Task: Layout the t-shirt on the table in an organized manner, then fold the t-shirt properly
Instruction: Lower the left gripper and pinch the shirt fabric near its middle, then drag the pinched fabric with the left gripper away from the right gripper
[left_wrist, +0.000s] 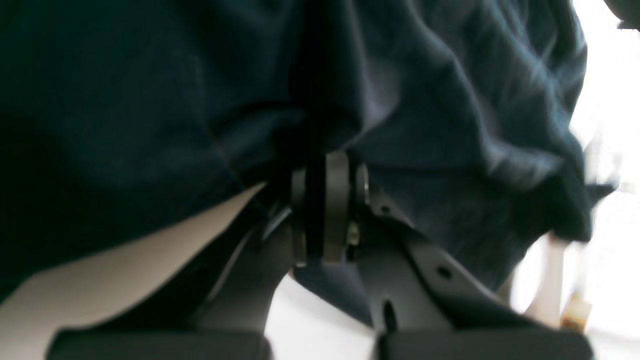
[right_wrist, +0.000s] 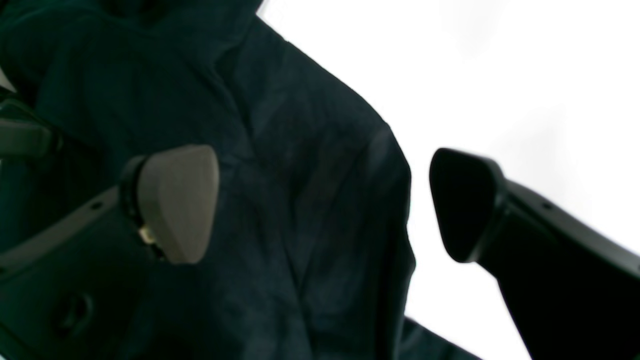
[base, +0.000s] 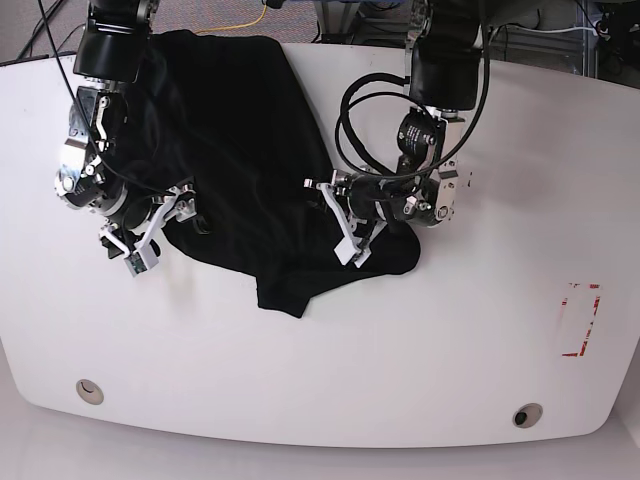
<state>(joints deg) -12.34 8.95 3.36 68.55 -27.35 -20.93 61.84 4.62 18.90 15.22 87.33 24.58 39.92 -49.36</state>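
Observation:
The black t-shirt (base: 250, 150) lies crumpled on the white table (base: 300, 380), from the far edge down to the middle. My left gripper (base: 348, 245) is at the shirt's lower right edge, and in the left wrist view it (left_wrist: 327, 200) is shut on a fold of the t-shirt (left_wrist: 450, 125), with fabric bunched above the pressed pads. My right gripper (base: 160, 228) sits at the shirt's left edge. In the right wrist view the right gripper (right_wrist: 320, 205) is open, and the t-shirt (right_wrist: 300, 225) lies under the wide gap between its fingers.
A red tape outline (base: 583, 320) marks the table's right side. Two round metal grommets (base: 90, 391) (base: 527, 414) sit near the front edge. Black cables (base: 360, 110) loop from the arm over the shirt's right side.

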